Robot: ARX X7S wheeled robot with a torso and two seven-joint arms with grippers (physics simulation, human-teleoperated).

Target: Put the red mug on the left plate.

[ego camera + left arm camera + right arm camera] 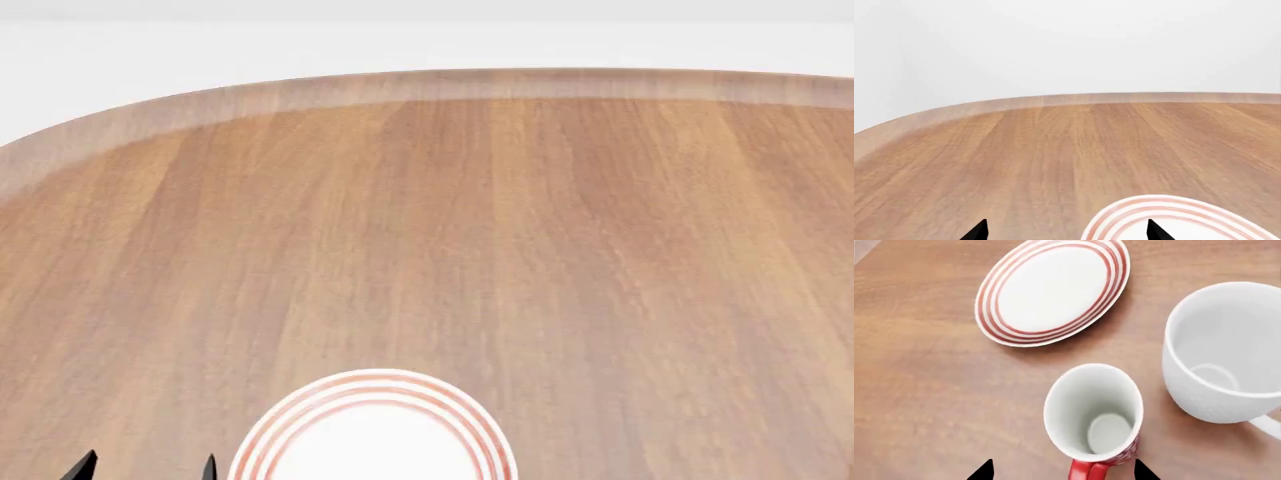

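The red mug [1094, 412] shows only in the right wrist view. It stands upright on the wooden table, seen from above: white inside, patterned red outside. Its red handle [1087, 471] points toward my right gripper [1063, 472]. That gripper is open, with its two black tips either side of the handle and just short of the mug. A white plate with red rings [374, 432] lies at the near edge of the head view. My left gripper [144, 468] is open and empty just left of it. In the left wrist view [1067, 232] one tip is over that plate's rim [1134, 210].
A larger plain white mug [1221, 355] stands close beside the red mug. A red-ringed plate [1054, 290] lies beyond the red mug; I cannot tell which of the two plates it is. The table's rounded far edge [400, 85] meets a white wall.
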